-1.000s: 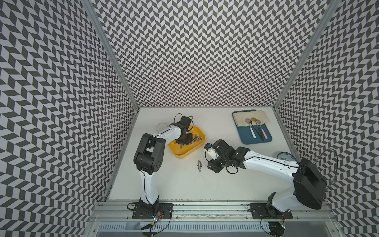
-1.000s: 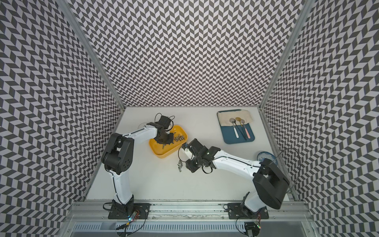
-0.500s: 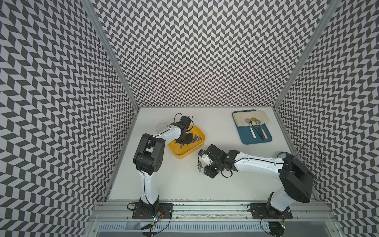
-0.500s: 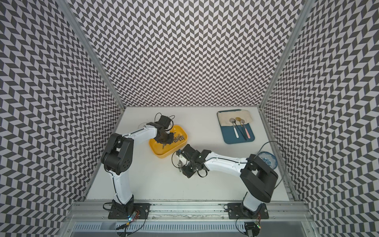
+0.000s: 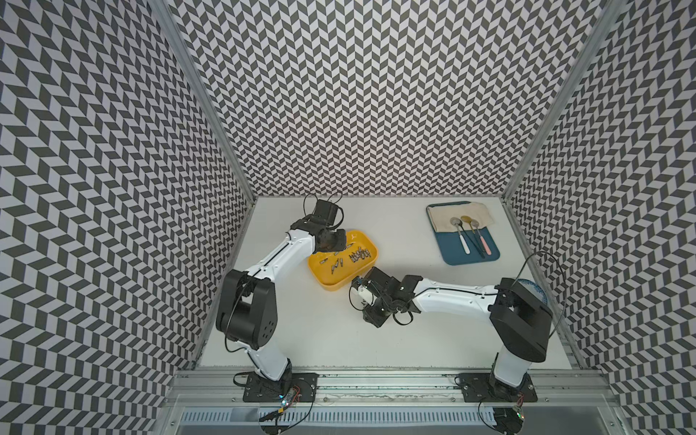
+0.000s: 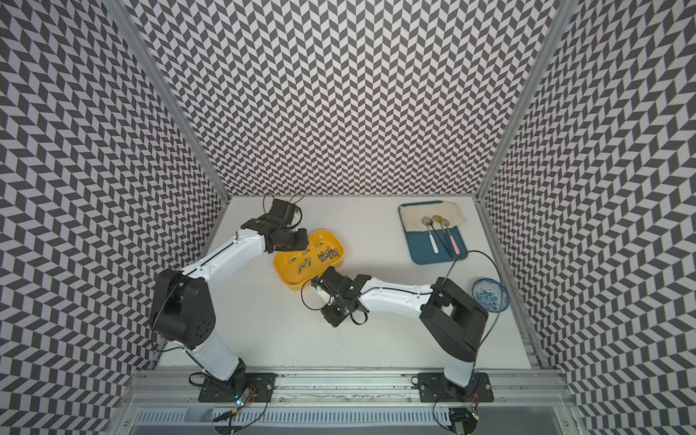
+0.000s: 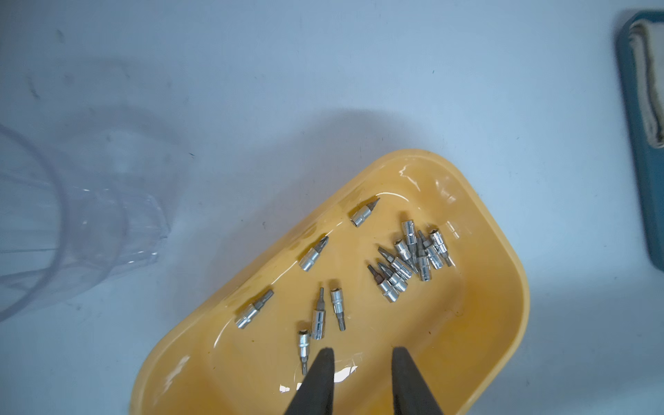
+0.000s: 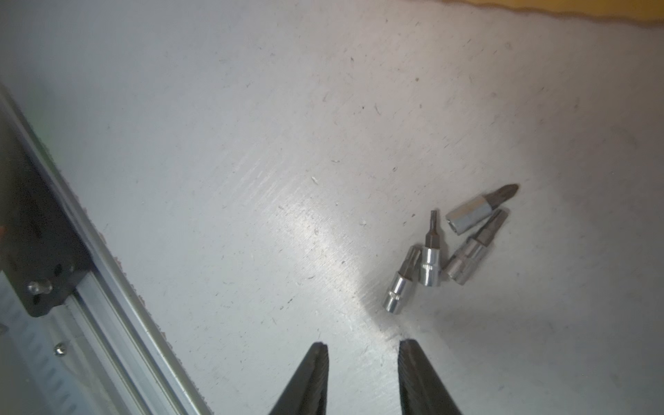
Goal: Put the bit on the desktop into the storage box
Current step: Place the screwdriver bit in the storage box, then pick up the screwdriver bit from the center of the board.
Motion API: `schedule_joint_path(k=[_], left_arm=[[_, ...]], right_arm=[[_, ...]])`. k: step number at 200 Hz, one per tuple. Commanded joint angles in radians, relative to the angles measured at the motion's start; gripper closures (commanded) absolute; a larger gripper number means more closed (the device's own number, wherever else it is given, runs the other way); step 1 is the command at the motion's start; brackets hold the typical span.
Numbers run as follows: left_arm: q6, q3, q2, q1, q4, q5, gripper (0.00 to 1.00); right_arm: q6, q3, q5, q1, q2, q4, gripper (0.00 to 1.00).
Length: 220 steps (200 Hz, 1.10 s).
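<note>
bits (image 8: 430, 266): four, clustered flat on counter (image 8: 251, 143) near yellow box (image 7: 485, 341) | handling: likely small, hard, slick steel, prone to rolling; pinch across thick barrel | left jaws: apart, empty, over box | right jaws: apart, empty, near bits

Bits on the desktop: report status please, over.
Left end effector open, empty, over storage box. Right end effector open, empty, near four bits on desktop. No obstacle seen.

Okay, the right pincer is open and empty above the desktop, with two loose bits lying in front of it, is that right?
Not two: the right wrist view shows four bits lying close together on the desktop. The right pincer is open and empty, as you said.
</note>
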Motion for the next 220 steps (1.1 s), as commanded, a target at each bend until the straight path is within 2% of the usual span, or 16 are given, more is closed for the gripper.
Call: schedule_joint_path(k=[1,39,127,220], left_arm=[[-0.023,-0.042,-0.080,0.027,-0.019,0.024,0.67],[-0.028,-0.066,-0.160,0.051,-0.043,0.030,0.67],[-0.011,-0.091,-0.230,0.080,-0.078,0.037,0.66],[-0.002,-0.123,-0.293,0.089,-0.100,0.049,0.66]], right_arm=[[0.009,0.029,0.018,0.006,0.024,-0.012,0.64],[0.013,0.075,0.031,0.008,0.071,-0.056,0.64],[0.014,0.161,0.041,0.008,0.141,-0.126,0.65],[0.034,0.158,0.056,0.009,0.151,-0.124,0.66]])
